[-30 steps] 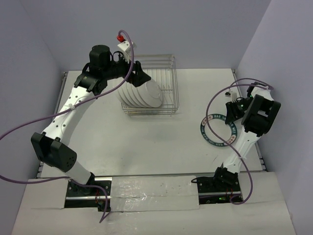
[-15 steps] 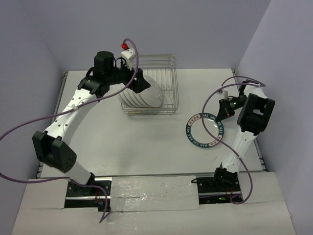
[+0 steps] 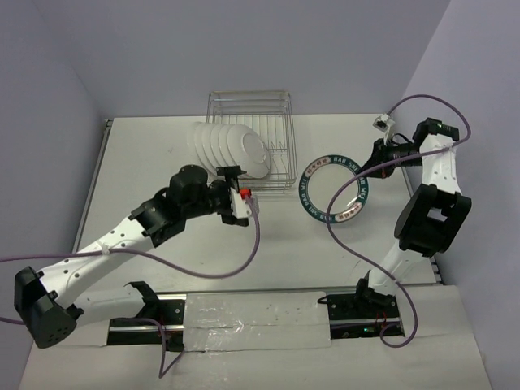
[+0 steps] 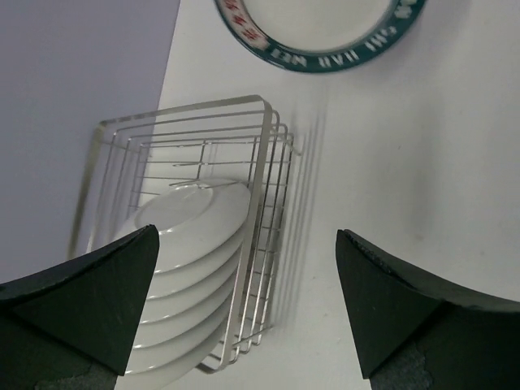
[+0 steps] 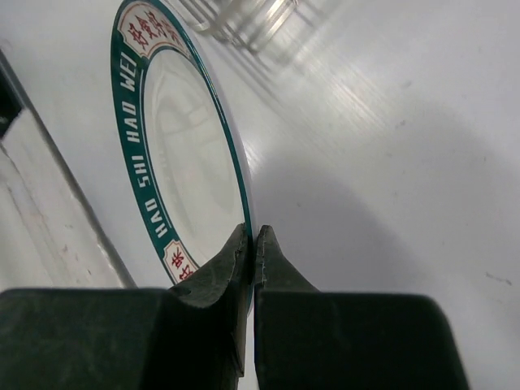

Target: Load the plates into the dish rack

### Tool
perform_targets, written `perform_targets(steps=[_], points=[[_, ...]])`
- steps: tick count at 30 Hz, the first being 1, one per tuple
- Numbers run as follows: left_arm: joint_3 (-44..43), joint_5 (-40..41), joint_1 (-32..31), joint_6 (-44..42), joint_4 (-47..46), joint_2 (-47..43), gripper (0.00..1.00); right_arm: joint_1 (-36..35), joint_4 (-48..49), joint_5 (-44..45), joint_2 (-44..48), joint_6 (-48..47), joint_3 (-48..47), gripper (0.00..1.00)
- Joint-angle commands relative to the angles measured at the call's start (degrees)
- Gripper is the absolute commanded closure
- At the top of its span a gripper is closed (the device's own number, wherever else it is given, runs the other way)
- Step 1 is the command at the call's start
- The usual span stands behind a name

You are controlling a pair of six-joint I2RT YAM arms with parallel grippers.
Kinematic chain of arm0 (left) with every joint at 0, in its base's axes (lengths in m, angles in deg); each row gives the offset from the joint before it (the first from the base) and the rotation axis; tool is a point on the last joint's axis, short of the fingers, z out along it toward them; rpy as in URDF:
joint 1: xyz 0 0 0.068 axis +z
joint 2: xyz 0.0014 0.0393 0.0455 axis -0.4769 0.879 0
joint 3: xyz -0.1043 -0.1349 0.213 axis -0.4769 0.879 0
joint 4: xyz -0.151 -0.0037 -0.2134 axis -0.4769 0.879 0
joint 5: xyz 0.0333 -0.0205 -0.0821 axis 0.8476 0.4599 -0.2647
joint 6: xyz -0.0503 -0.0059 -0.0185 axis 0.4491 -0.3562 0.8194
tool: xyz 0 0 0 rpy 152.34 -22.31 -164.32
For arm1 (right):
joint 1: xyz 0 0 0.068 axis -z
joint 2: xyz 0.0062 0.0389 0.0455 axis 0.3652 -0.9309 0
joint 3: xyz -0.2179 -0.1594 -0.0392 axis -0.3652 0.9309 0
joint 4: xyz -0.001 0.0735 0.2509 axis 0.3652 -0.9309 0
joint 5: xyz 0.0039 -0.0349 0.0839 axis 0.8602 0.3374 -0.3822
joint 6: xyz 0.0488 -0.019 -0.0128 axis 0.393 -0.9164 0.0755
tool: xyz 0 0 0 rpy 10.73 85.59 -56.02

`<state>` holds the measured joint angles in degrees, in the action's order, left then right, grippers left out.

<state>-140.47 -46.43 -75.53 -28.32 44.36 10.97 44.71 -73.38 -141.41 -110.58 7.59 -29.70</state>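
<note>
Just now my right gripper (image 5: pixel 250 236) had pinched shut on the rim of the last plate (image 5: pixel 187 146). It had swung that plate off the right side of the table (image 3: pixel 162 162) and over toward the dish rack (image 3: pixel 276 106). From above, the plate hung tilted in the air just beside the rack's right end, held only by its edge. Meanwhile my left gripper (image 4: pixel 247 236) had backed away from the rack toward the near side, and its jaws stood wide open with nothing in them. I judged the load nearly done, with one plate left to slot in.

The held plate was glossy white glazed ware, round and shallow, with a teal lettered rim and red panels. The racked plates (image 4: pixel 191 236) leaned together with their plain white undersides showing. The rack was thin bright wire, rectangular with rounded corners.
</note>
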Motion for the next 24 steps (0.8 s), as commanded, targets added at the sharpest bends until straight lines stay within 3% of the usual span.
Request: perform_targets(steps=[1,9,13,24], points=[[5.0,5.6,-2.4,-19.5,-10.4,-3.3,0.01,0.5,-6.7,-11.0,4.2,4.3,-4.3,1.0],[14.6,3.9,-9.6,-41.5,-26.6,-2.2,0.01,-0.3,-6.7,-20.4,7.6,13.6,-8.2,1.0],[16.7,2.4,-12.5,-52.4,-28.3,-0.6,0.01,-2.6,-6.7,-20.7,10.0,15.3,-6.9,1.0],[19.1,5.6,-16.2,-62.4,-34.3,5.3,0.02,-9.0,-6.4,-19.2,12.4,16.4,-1.1,1.0]])
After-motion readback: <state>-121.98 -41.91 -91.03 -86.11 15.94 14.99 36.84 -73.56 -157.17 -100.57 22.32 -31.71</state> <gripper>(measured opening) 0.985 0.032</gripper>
